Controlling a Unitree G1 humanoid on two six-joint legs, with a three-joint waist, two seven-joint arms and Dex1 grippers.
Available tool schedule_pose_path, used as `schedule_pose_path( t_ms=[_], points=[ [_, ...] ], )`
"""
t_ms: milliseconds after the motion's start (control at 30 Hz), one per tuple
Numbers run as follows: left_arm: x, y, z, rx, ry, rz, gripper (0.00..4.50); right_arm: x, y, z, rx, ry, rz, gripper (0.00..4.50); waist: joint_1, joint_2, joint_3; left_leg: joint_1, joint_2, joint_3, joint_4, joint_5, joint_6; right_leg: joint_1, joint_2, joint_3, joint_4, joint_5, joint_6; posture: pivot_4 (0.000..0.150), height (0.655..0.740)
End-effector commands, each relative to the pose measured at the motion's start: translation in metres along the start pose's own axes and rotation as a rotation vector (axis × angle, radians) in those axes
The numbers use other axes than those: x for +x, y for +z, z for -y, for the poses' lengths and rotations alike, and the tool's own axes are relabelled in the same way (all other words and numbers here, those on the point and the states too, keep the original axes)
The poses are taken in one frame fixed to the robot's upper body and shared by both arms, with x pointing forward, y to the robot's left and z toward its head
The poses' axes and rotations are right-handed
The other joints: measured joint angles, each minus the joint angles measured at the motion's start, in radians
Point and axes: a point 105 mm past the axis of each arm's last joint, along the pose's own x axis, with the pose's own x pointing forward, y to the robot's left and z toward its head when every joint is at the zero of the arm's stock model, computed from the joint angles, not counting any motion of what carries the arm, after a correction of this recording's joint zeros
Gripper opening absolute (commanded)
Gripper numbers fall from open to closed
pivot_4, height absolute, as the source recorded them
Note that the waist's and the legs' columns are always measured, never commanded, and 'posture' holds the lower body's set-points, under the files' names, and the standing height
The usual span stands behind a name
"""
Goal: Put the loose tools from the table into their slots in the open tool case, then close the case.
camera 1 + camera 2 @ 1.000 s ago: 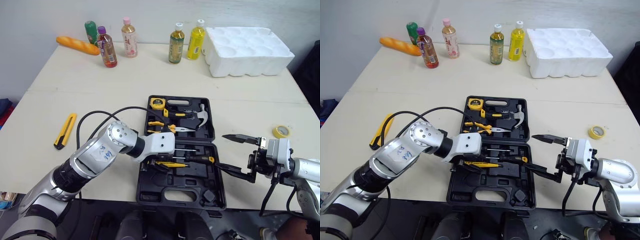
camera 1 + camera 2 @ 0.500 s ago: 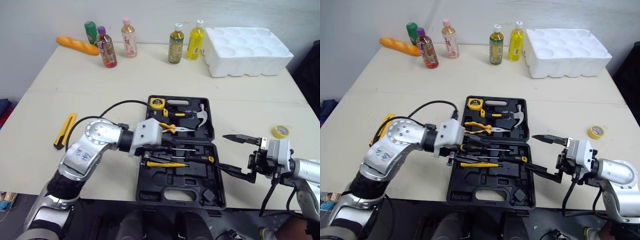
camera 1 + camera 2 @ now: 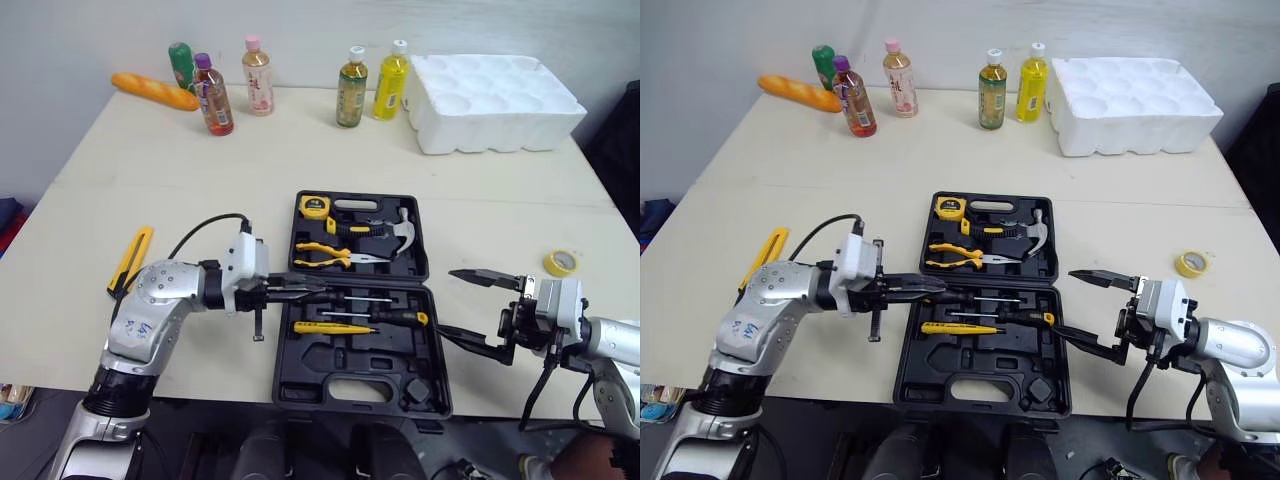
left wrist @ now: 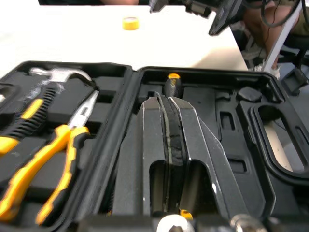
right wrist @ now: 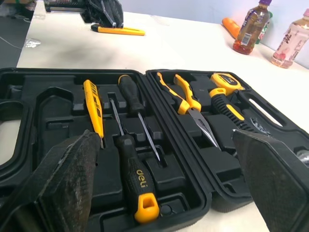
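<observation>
Your left gripper (image 3: 300, 288) has pulled back to the left edge of the black plastic tool case (image 3: 340, 365), fingers clenched, apparently on nothing. The slim yellow screwdriver (image 3: 335, 327) now sits slotted. Right gripper (image 3: 447, 302) is unchanged vs 1 s ago, splayed wide. The yellow-black utility knife (image 3: 130, 260) is still loose nr the tabletop's left edge.

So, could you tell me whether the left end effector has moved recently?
Yes: the left end effector has pulled back leftward, toward the left edge of the tool case.
</observation>
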Motion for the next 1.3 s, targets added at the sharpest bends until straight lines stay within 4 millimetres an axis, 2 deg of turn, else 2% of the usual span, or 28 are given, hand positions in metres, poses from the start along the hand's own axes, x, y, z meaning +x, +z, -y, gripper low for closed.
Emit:
schedule_pose_path(
  t_ms=[33,267,633,900,1033,1300],
  points=[
    [0.004,-0.007,0.002,0.005,0.012,-0.022,0.01,0.000,0.006,0.002,-0.034,0.000,0.019,4.50,-0.001,0.000,0.000,0.000,0.000,0.000,0.000,0.000,0.000,0.000,0.000,0.000,0.000,0.000,0.000,0.150,0.7400],
    [0.015,-0.026,0.010,-0.002,-0.033,-0.094,0.01,0.000,0.007,0.001,-0.031,0.006,0.016,4.50,0.000,0.000,0.000,0.000,0.000,0.000,0.000,0.000,0.000,0.000,-0.001,0.000,0.000,0.000,0.000,0.150,0.7400],
    [0.023,-0.043,0.020,0.001,-0.067,-0.140,0.01,-0.001,0.006,-0.001,-0.026,0.003,0.007,4.50,0.001,0.000,0.000,0.000,0.000,0.000,0.000,0.000,0.000,0.000,-0.001,0.000,0.000,0.000,0.000,0.150,0.7400],
    [0.022,-0.056,0.023,-0.036,-0.075,-0.192,0.01,-0.001,0.006,-0.001,-0.025,0.002,0.003,4.50,0.000,0.001,-0.001,0.000,0.000,0.000,0.000,0.000,0.000,0.000,-0.001,0.000,0.000,0.000,0.000,0.150,0.7400],
    [0.020,-0.070,0.026,-0.032,-0.092,-0.285,0.01,-0.001,0.005,0.000,-0.026,0.001,0.002,4.50,0.000,0.004,-0.002,0.001,0.000,0.000,0.000,0.000,0.000,0.000,-0.001,0.000,0.000,0.000,0.000,0.150,0.7400],
    [0.018,-0.084,0.025,-0.045,-0.084,-0.396,0.01,0.000,0.005,0.000,-0.030,-0.004,0.004,4.50,-0.001,0.007,-0.004,0.009,0.000,0.000,-0.003,-0.001,0.000,0.009,-0.001,0.001,-0.003,0.000,0.000,0.150,0.7400]
  ],
)
